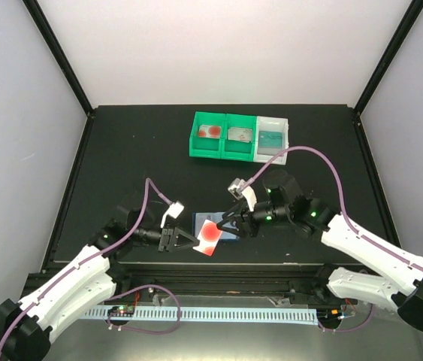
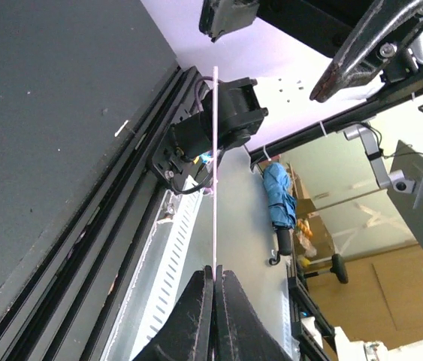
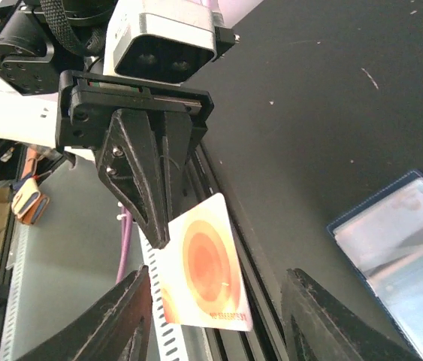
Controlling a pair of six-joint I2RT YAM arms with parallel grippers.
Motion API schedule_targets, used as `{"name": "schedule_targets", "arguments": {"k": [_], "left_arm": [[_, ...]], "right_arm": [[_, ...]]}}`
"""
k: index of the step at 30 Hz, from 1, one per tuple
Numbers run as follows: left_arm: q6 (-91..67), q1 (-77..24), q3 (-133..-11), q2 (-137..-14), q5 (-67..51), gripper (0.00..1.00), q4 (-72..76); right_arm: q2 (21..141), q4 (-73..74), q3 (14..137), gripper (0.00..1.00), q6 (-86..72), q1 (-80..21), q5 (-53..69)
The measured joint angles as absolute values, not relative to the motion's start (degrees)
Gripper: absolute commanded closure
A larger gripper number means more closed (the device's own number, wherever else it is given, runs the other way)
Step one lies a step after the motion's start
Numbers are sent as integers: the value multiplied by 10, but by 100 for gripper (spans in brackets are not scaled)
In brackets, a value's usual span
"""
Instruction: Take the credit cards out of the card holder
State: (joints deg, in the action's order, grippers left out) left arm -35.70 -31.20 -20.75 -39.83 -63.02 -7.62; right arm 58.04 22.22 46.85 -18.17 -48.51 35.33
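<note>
My left tool (image 1: 190,241) is clamped on the white card with red circles (image 1: 209,238), which is clear of the card holder (image 1: 203,219) at its seven o'clock. The holder lies open on the counter (image 1: 121,165). My right tool (image 1: 225,222) hangs over it, jaws apart and gripping nothing. At twelve o'clock, the green trays (image 1: 222,154) and the white tray (image 1: 286,129) hold more cards.

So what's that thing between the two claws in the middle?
A white card with red circles, pinched by the left gripper, seen between the open fingers of the right gripper in the right wrist view.
</note>
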Motion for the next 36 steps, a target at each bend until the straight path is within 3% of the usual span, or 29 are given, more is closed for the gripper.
{"name": "schedule_targets", "arguments": {"k": [10,14,18,25,27,29,33,36], "left_arm": [[-373,-312,-201,-363,-643,98,-59],[-373,-312,-201,-359,-643,99,-60],[-373,-312,-201,-352,-643,99,-60],[-373,-312,-201,-345,-643,98,-60],[-373,-312,-201,-345,-642,98,-61],[-373,-312,-200,-345,-642,87,-62],[-369,-312,-200,-340,-628,42,-67],[-357,-312,-201,-329,-593,17,-94]], "right_arm": [[648,228,514,63,-183,-485,417],[674,224,527,74,-185,-485,438],[692,221,538,78,-188,-485,457],[696,218,540,98,-188,-485,476],[696,216,540,99,-191,-485,483],[696,210,540,99,-192,-485,489],[691,196,536,99,-201,-485,490],[678,183,535,99,-216,-482,458]]}}
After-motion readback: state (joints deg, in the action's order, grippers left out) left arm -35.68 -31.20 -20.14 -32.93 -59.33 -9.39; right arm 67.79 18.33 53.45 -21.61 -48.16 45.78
